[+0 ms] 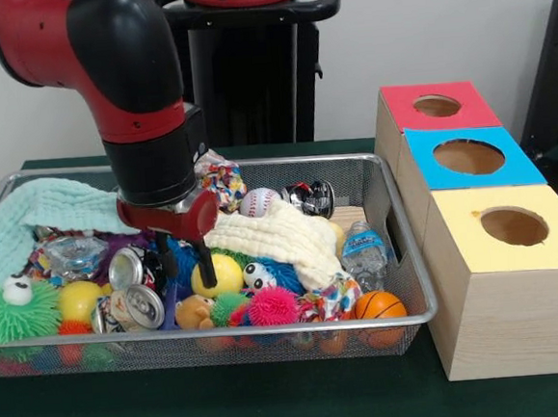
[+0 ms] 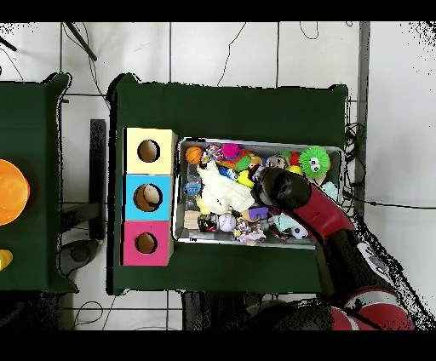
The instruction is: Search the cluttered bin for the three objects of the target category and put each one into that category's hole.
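Black hand (image 1: pixel 188 259) low in wire bin (image 1: pixel 404 257), grip unclear, crushed cans (image 1: pixel 135 287) half buried.

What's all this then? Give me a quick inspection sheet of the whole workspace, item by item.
Surface: dark green table.
Job's things: wire mesh bin full of toys; three boxes with holes, red, blue, yellow, beside it.
Clutter: balls, crushed cans, cloths, spiky green toy, water bottle.
Grippers: gripper lowered into the bin by a yellow ball; open or shut unclear.
Cables: several on the floor.
Surroundings: second table with an orange object.
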Motion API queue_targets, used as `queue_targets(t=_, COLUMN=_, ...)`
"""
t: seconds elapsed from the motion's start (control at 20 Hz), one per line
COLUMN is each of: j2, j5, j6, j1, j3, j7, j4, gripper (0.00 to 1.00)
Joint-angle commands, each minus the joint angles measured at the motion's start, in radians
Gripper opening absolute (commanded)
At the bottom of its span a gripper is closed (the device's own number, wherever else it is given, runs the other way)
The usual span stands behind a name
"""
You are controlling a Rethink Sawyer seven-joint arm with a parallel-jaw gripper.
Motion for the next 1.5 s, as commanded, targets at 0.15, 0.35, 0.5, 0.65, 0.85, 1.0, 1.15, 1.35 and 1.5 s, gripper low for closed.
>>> queue_targets(t=0.15, j2=0.019, j5=-0.002, j6=0.18, j1=-0.019, j3=0.056, j7=0.101, j4=0.104, gripper=1.0)
queue_targets(t=0.35, j2=0.017, j5=-0.002, j6=0.186, j1=-0.03, j3=0.065, j7=0.095, j4=0.107, gripper=1.0)
queue_targets(t=0.5, j2=0.026, j5=-0.006, j6=0.18, j1=-0.031, j3=0.065, j7=0.093, j4=0.105, gripper=1.0)
queue_targets(t=0.65, j2=0.038, j5=-0.007, j6=0.147, j1=-0.04, j3=0.077, j7=0.09, j4=0.109, gripper=1.0)
queue_targets(t=0.85, j2=0.081, j5=-0.018, j6=0.038, j1=-0.052, j3=0.101, j7=0.093, j4=0.11, gripper=1.0)
queue_targets(t=1.0, j2=0.123, j5=-0.04, j6=-0.05, j1=-0.062, j3=0.119, j7=0.089, j4=0.104, gripper=1.0)
queue_targets(t=1.15, j2=0.142, j5=-0.065, j6=-0.138, j1=-0.078, j3=0.136, j7=0.093, j4=0.11, gripper=1.0)
queue_targets(t=1.35, j2=0.163, j5=-0.096, j6=-0.241, j1=-0.08, j3=0.14, j7=0.114, j4=0.107, gripper=1.0)
queue_targets(t=1.5, j2=0.182, j5=-0.115, j6=-0.294, j1=-0.081, j3=0.145, j7=0.123, j4=0.103, gripper=1.0)
